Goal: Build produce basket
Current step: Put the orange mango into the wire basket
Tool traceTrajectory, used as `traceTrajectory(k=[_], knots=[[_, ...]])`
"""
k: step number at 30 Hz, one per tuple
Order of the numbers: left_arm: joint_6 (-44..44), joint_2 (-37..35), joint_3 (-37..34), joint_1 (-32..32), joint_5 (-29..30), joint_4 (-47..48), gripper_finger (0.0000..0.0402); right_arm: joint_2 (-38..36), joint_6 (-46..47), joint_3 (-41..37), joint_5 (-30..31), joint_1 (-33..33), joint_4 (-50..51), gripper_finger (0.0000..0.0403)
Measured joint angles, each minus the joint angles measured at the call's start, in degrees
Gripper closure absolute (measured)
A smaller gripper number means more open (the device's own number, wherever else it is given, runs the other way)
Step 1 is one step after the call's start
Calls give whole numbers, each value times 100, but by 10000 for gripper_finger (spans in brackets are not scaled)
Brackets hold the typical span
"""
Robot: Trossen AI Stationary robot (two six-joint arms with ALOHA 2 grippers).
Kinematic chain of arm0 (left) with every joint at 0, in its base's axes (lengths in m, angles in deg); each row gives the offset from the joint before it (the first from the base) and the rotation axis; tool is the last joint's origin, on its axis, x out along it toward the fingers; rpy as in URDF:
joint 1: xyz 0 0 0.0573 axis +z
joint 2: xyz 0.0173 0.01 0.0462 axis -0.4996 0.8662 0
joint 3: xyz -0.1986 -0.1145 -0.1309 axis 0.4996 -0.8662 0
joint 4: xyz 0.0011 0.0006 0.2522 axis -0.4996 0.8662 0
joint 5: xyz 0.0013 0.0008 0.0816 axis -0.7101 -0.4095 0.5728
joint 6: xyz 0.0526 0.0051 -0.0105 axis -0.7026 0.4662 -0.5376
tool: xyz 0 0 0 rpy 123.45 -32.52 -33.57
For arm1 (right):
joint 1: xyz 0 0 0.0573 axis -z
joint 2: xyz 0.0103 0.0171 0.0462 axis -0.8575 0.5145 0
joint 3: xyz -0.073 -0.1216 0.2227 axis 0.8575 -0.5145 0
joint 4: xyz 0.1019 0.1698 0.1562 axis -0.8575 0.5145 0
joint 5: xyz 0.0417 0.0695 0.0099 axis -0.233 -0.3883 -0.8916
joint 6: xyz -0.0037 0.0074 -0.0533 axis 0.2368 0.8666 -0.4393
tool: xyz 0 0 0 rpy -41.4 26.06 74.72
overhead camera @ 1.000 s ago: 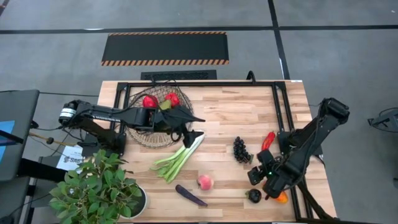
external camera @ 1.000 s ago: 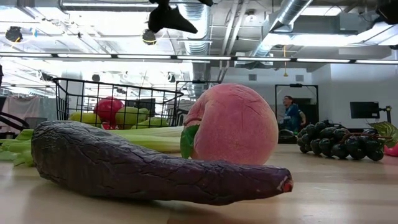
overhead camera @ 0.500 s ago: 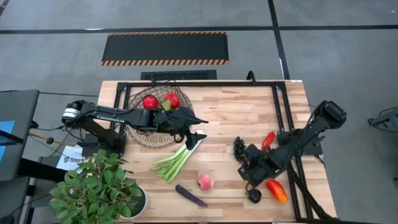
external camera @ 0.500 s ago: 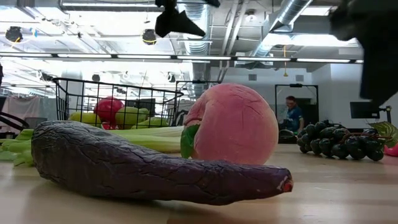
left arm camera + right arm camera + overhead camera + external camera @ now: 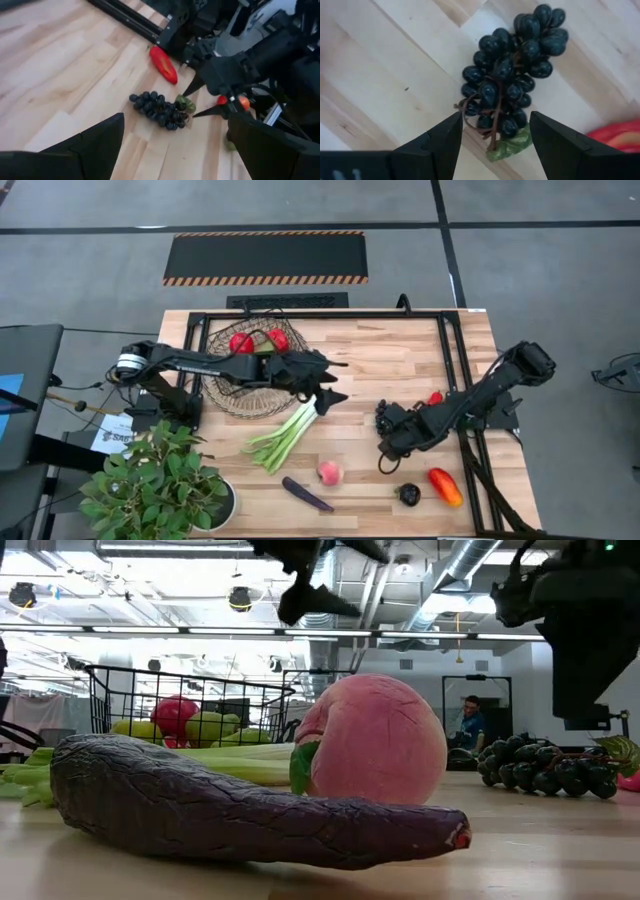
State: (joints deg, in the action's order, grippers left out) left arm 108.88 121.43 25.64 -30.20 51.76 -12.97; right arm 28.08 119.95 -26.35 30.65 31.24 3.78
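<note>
Right claw [image 5: 385, 442] hangs over the bunch of grapes [image 5: 386, 419] at right of centre in the high view, fingers apart and straddling the bunch in its own wrist view, nothing gripped. Left claw [image 5: 330, 395] is at frame centre, above the top end of the leek [image 5: 283, 432], fingers spread wide and empty.

Basket [image 5: 222, 391] sits at upper left of the tabletop [image 5: 390, 360], holding two red apples [image 5: 241, 342] and green fruit.

Loose on the tabletop along the lower edge: aubergine [image 5: 306, 494], peach [image 5: 328, 472], a dark round item [image 5: 408, 494] and an orange pepper [image 5: 444, 486]. A red chilli [image 5: 434, 397] lies beside the right arm.
</note>
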Motion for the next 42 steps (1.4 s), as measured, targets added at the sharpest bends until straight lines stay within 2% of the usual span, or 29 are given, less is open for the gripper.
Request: traceTrajectory(k=[11,23,31,42], knots=[[87,74,-17,471,-420,-7,61,-686,171,-1225,-212,264,-1066,148],[171,74,-17,654,-744,8,61,-754,-785,-1301,-236,668,-766,148],[365,72,-17,750,-748,11,61,-893,-751,-2040,-378,774,-1574,148],[575,72,-17,813,-752,29,61,-902,-753,-2477,-457,770,-2403,148]])
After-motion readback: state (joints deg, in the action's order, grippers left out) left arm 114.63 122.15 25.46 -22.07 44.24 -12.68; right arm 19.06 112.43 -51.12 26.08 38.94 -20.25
